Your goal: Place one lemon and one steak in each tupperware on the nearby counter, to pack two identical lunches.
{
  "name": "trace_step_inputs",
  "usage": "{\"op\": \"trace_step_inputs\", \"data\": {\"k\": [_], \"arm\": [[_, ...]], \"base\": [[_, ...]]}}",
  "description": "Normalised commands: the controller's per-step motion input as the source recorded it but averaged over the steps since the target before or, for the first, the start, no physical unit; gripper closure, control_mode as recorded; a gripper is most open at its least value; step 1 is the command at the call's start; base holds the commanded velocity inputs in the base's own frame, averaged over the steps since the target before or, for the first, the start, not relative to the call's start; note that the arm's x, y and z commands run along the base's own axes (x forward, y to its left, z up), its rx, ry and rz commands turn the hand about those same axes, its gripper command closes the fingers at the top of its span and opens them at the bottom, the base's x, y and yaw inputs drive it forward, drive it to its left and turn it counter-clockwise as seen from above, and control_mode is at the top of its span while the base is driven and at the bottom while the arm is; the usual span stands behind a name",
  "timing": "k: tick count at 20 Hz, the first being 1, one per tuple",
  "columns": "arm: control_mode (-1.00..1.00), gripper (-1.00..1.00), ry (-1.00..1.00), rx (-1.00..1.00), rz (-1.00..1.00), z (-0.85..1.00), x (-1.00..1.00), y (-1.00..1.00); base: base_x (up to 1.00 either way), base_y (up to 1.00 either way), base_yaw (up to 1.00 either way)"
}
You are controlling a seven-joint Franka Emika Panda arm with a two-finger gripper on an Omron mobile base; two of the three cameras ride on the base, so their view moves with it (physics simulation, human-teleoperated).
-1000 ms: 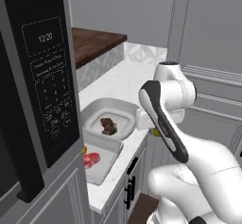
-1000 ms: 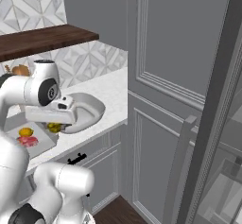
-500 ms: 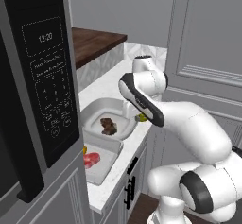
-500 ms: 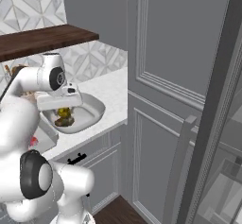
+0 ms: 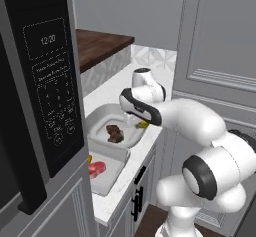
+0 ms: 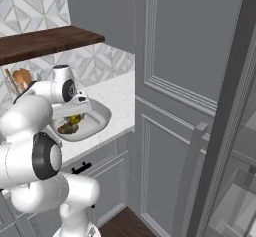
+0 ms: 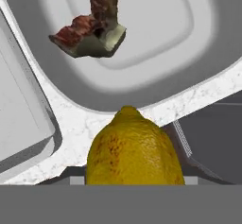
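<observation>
In the left base view, the dull yellow lemon (image 5: 143,124) is being held in the end effector (image 5: 140,123) at the 3 o'clock rim of the deeper tub (image 5: 100,118), where the brownish steak (image 5: 115,133) is lying.

In the right base view, the lemon (image 6: 75,119) is being carried toward the tub (image 6: 97,118).

In the hand view, the lemon (image 7: 133,150) is being held over the bench (image 7: 90,126), short of the tub's rim (image 7: 198,83); if released here, it is likely to roll off the edge.

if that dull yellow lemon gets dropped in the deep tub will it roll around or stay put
The dull yellow, dark-speckled lemon is rounded with a pointed tip, so it would probably roll briefly. The deep rounded-square grey tub has sloped walls, likely steering it inward. The brownish-red steak lying there might stop it.
</observation>
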Motion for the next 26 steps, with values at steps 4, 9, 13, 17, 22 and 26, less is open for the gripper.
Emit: {"op": "trace_step_inputs", "data": {"k": [4,9,13,17,22,26], "arm": [[-1.0,1.0,-0.01,0.04,0.0,-0.13,0.7,0.14],[-1.0,1.0,0.23,0.03,0.0,-0.34,1.0,0.03],[-1.0,1.0,0.12,0.0,0.12,-0.23,0.61,0.26],[-1.0,1.0,0.0,0.0,0.11,-0.63,0.48,0.14],[-1.0,1.0,0.0,-0.01,0.04,-0.55,0.06,0.0],[-1.0,1.0,-0.02,-0.04,0.01,-0.38,0.1,0.0]], "base": [[0.0,0.0,0.0],[0.0,0.0,0.0],[0.0,0.0,0.0],[0.0,0.0,0.0],[0.0,0.0,0.0],[0.0,0.0,0.0]]}}
